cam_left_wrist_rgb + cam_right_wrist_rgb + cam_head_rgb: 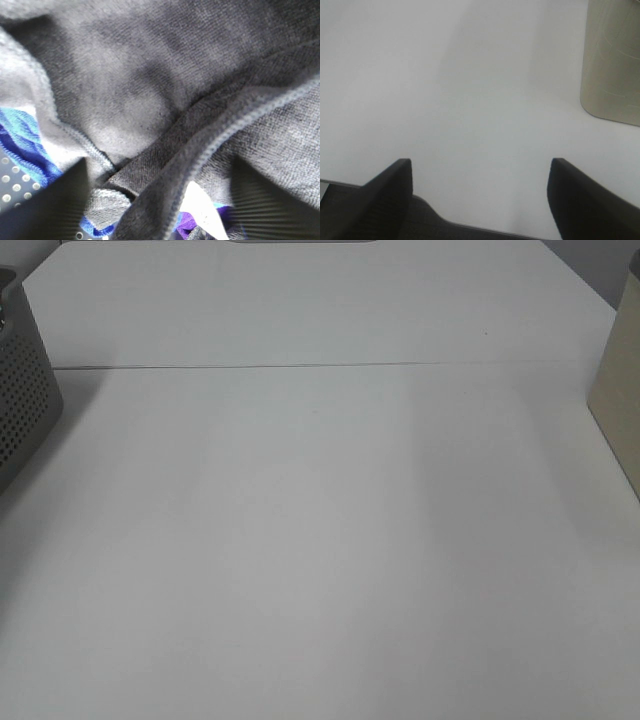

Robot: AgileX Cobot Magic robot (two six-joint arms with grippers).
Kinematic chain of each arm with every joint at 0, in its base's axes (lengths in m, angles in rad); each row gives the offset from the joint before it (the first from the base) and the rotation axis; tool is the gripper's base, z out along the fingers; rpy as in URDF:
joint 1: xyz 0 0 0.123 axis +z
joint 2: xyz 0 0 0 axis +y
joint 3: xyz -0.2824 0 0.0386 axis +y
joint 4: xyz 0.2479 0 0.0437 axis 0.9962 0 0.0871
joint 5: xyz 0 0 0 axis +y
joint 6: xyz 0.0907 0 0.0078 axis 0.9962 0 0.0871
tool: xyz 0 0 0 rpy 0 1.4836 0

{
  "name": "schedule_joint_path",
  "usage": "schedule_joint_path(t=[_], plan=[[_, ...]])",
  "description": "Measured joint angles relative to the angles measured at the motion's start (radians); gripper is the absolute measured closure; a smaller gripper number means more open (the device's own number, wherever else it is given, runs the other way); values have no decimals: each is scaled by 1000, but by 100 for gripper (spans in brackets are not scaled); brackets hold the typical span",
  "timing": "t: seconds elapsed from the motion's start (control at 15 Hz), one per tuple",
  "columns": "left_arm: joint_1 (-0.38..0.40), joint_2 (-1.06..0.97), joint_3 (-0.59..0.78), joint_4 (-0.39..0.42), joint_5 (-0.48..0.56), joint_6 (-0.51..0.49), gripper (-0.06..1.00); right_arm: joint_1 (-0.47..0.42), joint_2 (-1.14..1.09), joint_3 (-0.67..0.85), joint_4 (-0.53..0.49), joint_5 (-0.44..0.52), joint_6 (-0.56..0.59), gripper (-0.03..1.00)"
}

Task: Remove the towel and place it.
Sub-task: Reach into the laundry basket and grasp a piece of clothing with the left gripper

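Note:
The dark navy-charcoal terry towel (150, 85) fills the left wrist view, bunched in folds, with a hemmed edge (235, 125) running across it. My left gripper (160, 205) is open right over it, its dark fingers (60, 200) standing on either side of a towel fold. The towel and both grippers are out of the exterior view. My right gripper (480, 200) is open and empty above the bare white table (445, 100).
The grey perforated basket (22, 380) stands at the table's left edge; its holes show in the left wrist view (11, 182). Blue and purple cloth (25, 140) lies under the towel. A beige container (618, 390) stands at the right edge, also in the right wrist view (615, 60).

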Motion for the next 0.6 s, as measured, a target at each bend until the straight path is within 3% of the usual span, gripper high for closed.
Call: schedule_joint_path(t=[0.13,0.47,0.6], plan=[[0,0,0,-2,0,0,40,0,0,0,1,0,0,24],[0,0,-1,-22,35,-1,42,0,0,0,1,0,0,24],[1,0,-1,-22,64,-1,48,0,0,0,1,0,0,24]])
